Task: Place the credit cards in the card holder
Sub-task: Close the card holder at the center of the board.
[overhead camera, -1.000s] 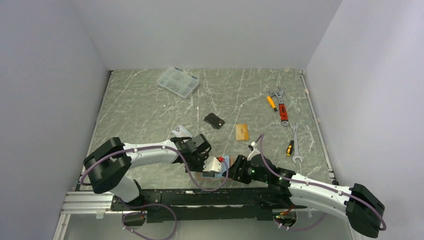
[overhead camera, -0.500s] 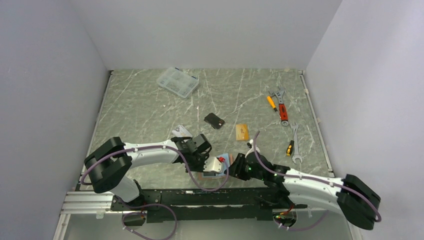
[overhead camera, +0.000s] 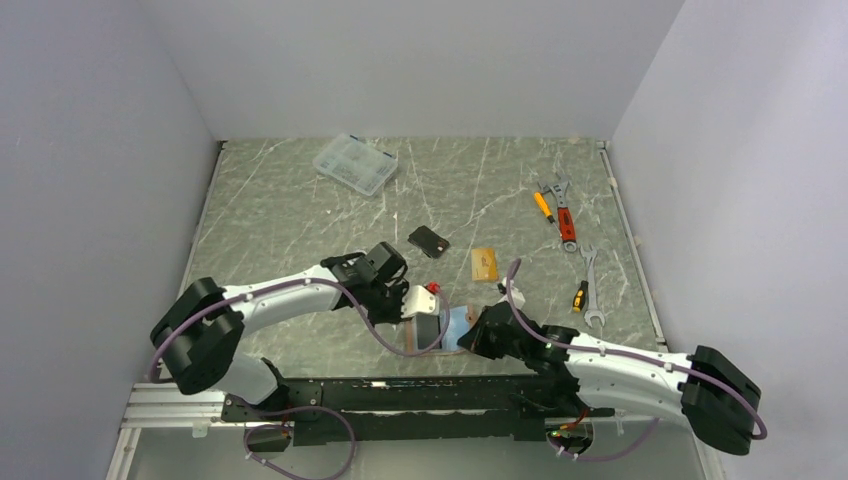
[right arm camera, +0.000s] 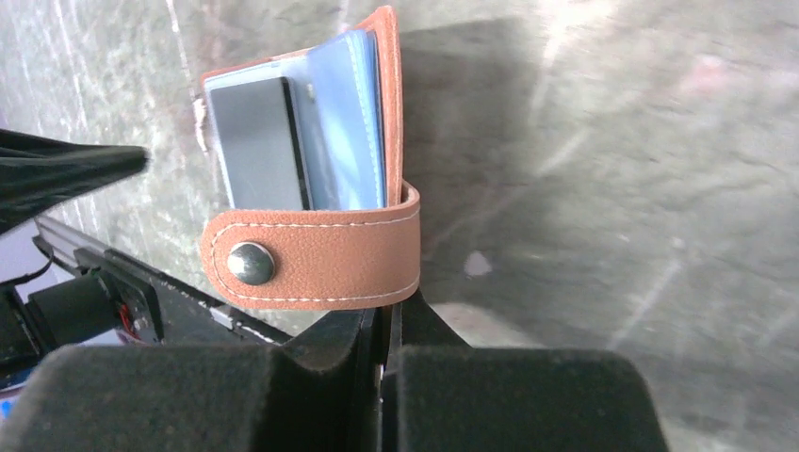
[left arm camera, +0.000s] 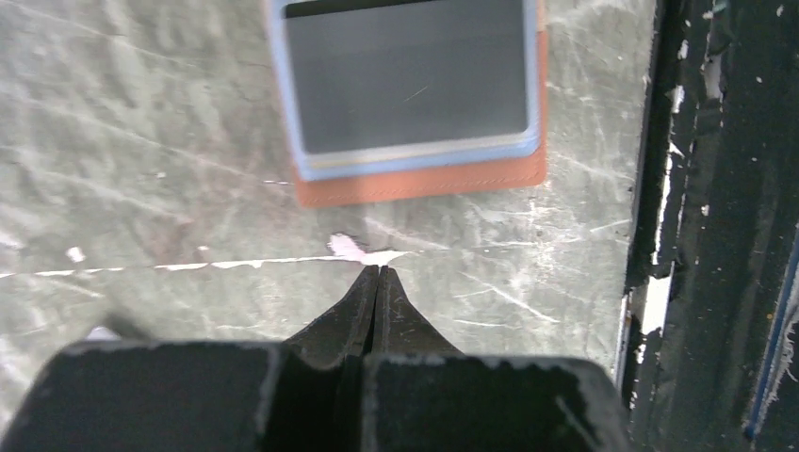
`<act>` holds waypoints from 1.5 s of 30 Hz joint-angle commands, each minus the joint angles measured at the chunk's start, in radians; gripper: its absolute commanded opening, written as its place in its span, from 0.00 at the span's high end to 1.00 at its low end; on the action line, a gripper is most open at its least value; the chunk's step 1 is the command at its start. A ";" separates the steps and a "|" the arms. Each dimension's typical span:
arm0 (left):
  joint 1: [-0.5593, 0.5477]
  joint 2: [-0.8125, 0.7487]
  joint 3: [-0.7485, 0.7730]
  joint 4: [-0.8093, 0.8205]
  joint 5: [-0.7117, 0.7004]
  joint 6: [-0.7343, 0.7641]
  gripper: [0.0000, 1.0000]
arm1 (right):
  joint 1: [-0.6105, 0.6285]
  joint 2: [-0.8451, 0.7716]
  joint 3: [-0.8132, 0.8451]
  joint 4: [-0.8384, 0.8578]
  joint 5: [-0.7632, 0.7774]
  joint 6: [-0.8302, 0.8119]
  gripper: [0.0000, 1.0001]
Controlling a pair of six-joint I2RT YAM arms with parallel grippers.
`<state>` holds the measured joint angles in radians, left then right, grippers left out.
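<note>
Pinching card holder [right arm camera: 311,254]: right fingers [right arm camera: 363,328] | left fingers [left arm camera: 369,294] pressed together | black card [overhead camera: 429,241], gold card [overhead camera: 485,264] beyond

We see the card holder [right arm camera: 320,254] in matt, grainy leather with a shiny metal snap [right arm camera: 251,263]. Its blue sleeves [right arm camera: 344,122] look like smooth plastic.

overhead view, two close wrist views; card holder [right arm camera: 320,256] in all

A grey-green marbled table top [overhead camera: 280,230], veined with white, is enclosed on three sides by plain pale walls [overhead camera: 420,60]. Everything is evenly, softly lit.
</note>
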<state>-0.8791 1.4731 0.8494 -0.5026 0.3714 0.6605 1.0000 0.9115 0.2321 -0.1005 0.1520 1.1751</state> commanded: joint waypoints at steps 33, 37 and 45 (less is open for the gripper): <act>-0.031 0.200 0.159 0.132 0.351 -0.158 1.00 | -0.018 -0.073 -0.161 0.007 0.047 0.169 1.00; -0.006 0.132 0.134 0.204 0.459 -0.166 1.00 | -0.020 -0.069 -0.153 0.011 0.051 0.148 1.00; -0.006 0.196 0.197 0.283 0.549 -0.203 1.00 | -0.022 -0.036 -0.151 0.157 0.022 0.080 1.00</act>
<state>-0.8787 1.6405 0.9905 -0.3199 0.7963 0.4812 0.9806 0.8574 0.1009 0.0292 0.1581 1.3243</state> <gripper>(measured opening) 0.008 0.032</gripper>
